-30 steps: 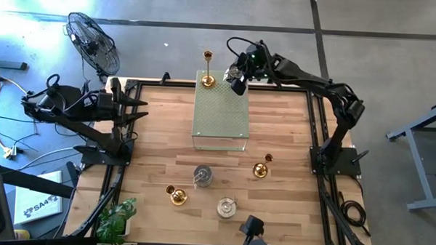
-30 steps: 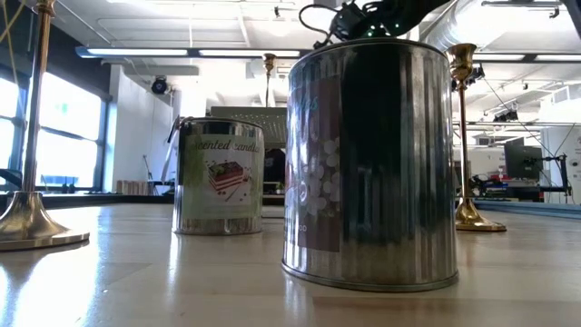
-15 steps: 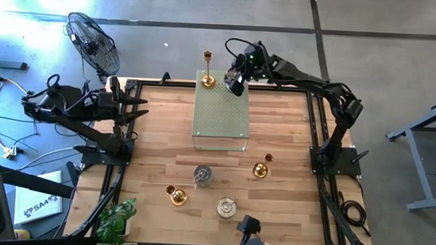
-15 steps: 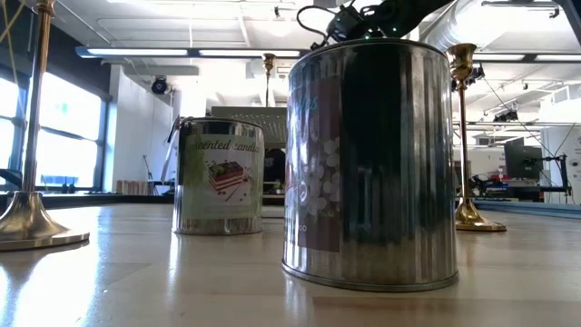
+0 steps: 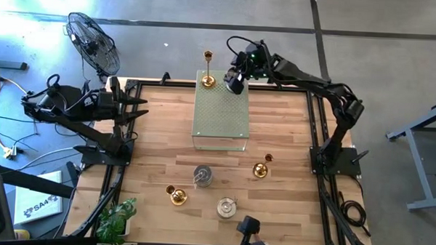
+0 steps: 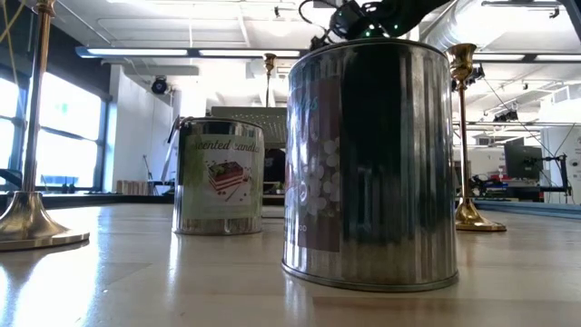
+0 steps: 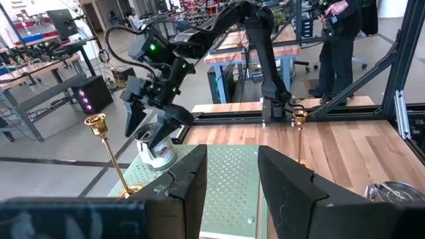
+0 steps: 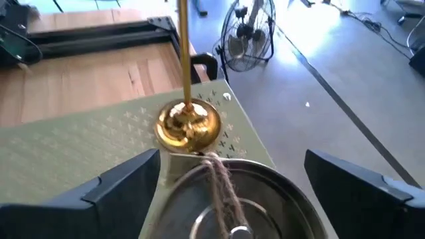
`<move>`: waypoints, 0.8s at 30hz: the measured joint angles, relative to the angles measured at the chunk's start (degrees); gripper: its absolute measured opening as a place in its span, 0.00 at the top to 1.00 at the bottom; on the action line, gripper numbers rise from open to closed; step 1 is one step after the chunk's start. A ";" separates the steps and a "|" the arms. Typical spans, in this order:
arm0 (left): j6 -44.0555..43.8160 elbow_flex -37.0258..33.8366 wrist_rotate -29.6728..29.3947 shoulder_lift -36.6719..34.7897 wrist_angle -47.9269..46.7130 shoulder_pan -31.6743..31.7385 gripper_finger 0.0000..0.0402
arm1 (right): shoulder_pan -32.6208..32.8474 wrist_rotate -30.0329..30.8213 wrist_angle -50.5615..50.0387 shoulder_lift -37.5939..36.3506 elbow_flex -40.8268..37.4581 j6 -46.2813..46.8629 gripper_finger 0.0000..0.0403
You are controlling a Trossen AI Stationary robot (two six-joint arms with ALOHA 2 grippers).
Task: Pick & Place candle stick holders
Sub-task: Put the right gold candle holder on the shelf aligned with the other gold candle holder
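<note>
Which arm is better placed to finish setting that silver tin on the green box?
Right: its end effector straddles the silver tin atop the green box, while the left end effector waits at the table's left edge.

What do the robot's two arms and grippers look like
Both arms are dark, jointed tubes. The right arm carries looping black cables and green lights near its wrist; its gripper has two flat, dark, tapering fingers. The left gripper has broad dark fingers too.

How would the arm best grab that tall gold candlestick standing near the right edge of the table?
Probably by the thin upright stem of the gold candlestick, coming straight down from above with fingers either side. Its round base sits flat on the table, too low to pinch, and nothing crowds it.
</note>
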 joint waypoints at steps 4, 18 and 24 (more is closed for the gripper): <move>-0.17 0.00 0.04 0.00 -0.30 0.00 0.67 | 0.09 -0.16 1.81 -2.22 0.04 -0.15 0.09; -0.66 0.00 0.14 0.00 -0.28 0.00 0.67 | 1.57 -12.04 -0.58 -16.46 0.04 7.68 0.08; -0.42 0.00 0.13 0.00 -0.26 0.00 0.67 | 5.44 -15.42 -4.57 -22.96 0.04 11.04 0.08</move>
